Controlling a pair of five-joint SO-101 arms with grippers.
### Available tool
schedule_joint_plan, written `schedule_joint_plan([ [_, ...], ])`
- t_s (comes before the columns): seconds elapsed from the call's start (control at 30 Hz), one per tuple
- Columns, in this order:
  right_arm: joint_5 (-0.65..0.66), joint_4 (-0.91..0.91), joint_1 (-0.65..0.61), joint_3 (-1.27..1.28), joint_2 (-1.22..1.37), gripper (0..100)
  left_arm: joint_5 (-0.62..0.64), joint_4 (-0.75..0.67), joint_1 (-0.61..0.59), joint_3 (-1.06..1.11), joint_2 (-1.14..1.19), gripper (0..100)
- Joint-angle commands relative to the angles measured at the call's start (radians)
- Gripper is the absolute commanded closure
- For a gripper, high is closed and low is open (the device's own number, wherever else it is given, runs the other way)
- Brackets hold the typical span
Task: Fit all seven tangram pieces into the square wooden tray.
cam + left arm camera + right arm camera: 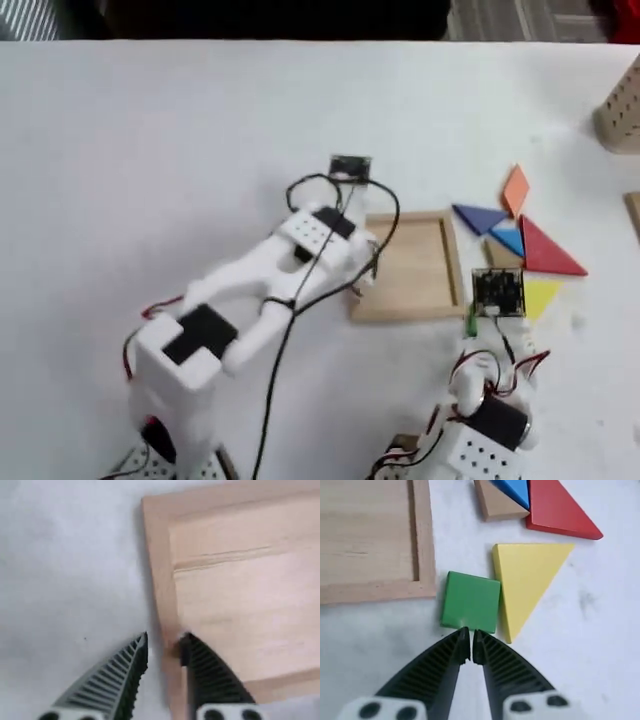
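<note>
Since the right gripper (470, 641) has its black jaws drawn almost together, holding nothing, with the tips just at the near edge of the small green square piece (471, 601), the step in hand looks to be the pickup of that square. It lies flat on the white table (600, 645), just outside a corner of the square wooden tray (422, 540), with one side touching a leg of the flat yellow triangle (527, 577).

To do this well the jaws would need to part wider than the square before they come down; the better bite is across its near and far edges, which are free, since the other two are crowded by the triangle and the tray's rim; a straight lift should leave the triangle undisturbed.

Being square, the piece has no long axis; its sides sit slightly askew to the rim, so a small turn is likely wanted before it goes in; the triangle's longest side faces away from the square, and its sharp corner points back toward the gripper.

The left gripper (164, 647) straddles the tray's rim at a narrow spread, one jaw outside on the table, one inside; it appears not to be clamped.
</note>
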Motion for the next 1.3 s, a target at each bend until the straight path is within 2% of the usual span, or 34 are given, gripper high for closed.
schedule_joint_plan([
  [0.0,0.012,-0.021,0.008,-0.003,-0.004,97.4,-0.086,0.026,-0.101,-0.002,0.005,96],
  [0.33,0.012,-0.022,0.008,0.002,-0.004,97.4,-0.097,0.189,-0.278,0.011,0.004,98],
  [0.5,0.012,-0.022,0.008,0.003,-0.004,97.4,-0.106,0.138,-0.380,0.130,-0.082,98],
  [0.63,0.012,-0.022,0.008,0.003,-0.004,97.4,-0.218,0.055,-0.406,0.299,-0.263,98],
  [0.77,0.012,-0.022,0.008,0.003,-0.004,97.4,-0.258,-0.038,-0.430,0.462,-0.447,98],
  [0.93,0.012,-0.022,0.008,0.003,-0.004,97.4,-0.358,-0.037,-0.470,0.517,-0.496,97],
  [1.0,0.012,-0.022,0.008,0.003,-0.004,97.4,-0.376,-0.006,-0.467,0.512,-0.483,95],
  [1.17,0.012,-0.022,0.008,0.003,-0.004,97.4,-0.362,0.037,-0.464,0.502,-0.481,79],
  [1.27,0.012,-0.022,0.008,0.003,-0.004,97.4,-0.358,0.037,-0.464,0.494,-0.484,77],
])
